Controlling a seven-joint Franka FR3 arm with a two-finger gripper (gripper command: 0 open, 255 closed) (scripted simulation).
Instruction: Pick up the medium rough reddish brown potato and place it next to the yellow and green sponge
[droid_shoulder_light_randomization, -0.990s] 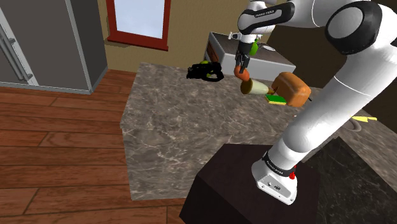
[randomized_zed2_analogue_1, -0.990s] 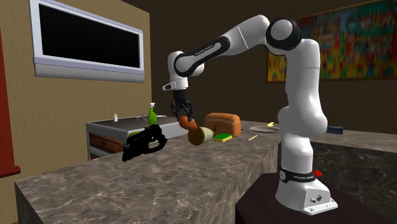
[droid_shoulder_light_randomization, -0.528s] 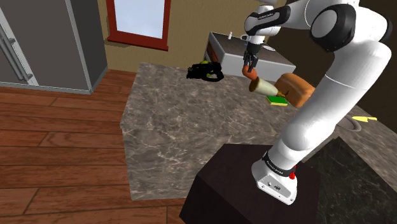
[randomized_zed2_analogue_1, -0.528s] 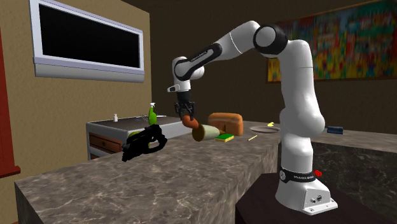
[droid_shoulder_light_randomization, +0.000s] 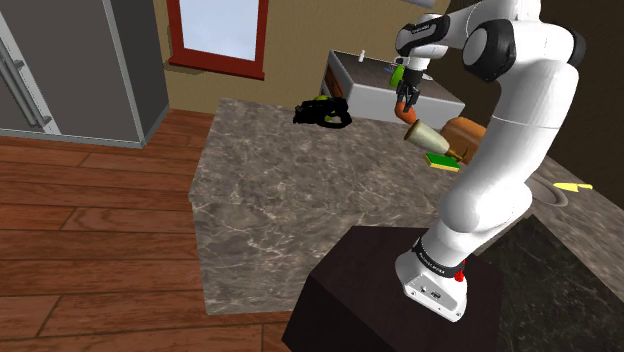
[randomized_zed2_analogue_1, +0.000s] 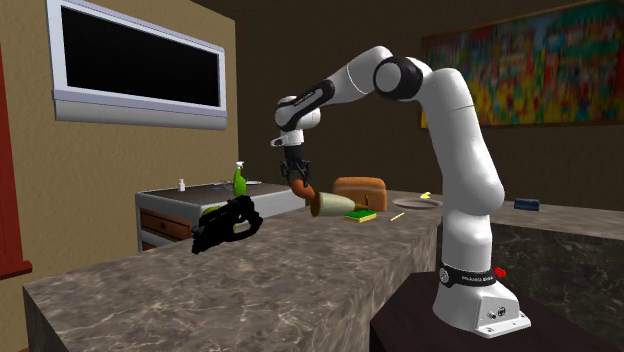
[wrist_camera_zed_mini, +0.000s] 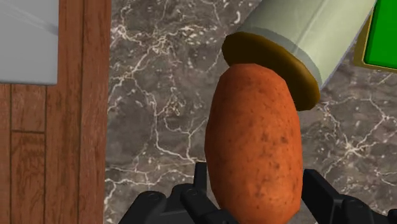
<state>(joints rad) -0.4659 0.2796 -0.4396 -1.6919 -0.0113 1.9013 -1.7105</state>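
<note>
My black gripper (droid_shoulder_light_randomization: 405, 98) is shut on the reddish brown potato (droid_shoulder_light_randomization: 408, 113), which hangs from it above the marble counter. In the second exterior view the gripper (randomized_zed2_analogue_1: 296, 170) holds the potato (randomized_zed2_analogue_1: 303, 188) at the brown end of a pale jar (randomized_zed2_analogue_1: 333, 205) lying on its side. The yellow and green sponge (droid_shoulder_light_randomization: 440, 160) lies flat on the counter just past the jar, also seen as sponge (randomized_zed2_analogue_1: 361, 215). In the wrist view the potato (wrist_camera_zed_mini: 254, 143) stands between the fingers (wrist_camera_zed_mini: 191, 198) of the gripper (wrist_camera_zed_mini: 254, 194), with the jar's brown lid (wrist_camera_zed_mini: 273, 60) and the sponge's green face (wrist_camera_zed_mini: 383, 35) beyond it.
A brown bread loaf (droid_shoulder_light_randomization: 467, 133) sits behind the sponge. A black hand tool (droid_shoulder_light_randomization: 322, 112) lies at the counter's far side. A grey cabinet box (droid_shoulder_light_randomization: 370, 85) with a green bottle (randomized_zed2_analogue_1: 240, 179) stands beyond it. Marble counter (droid_shoulder_light_randomization: 290, 190) stretches toward the wooden floor.
The arm has swung toward the shoulder view's right, carrying the potato, still at the shifting jar's brown end, closer to the sponge. The grip stayed shut.
</note>
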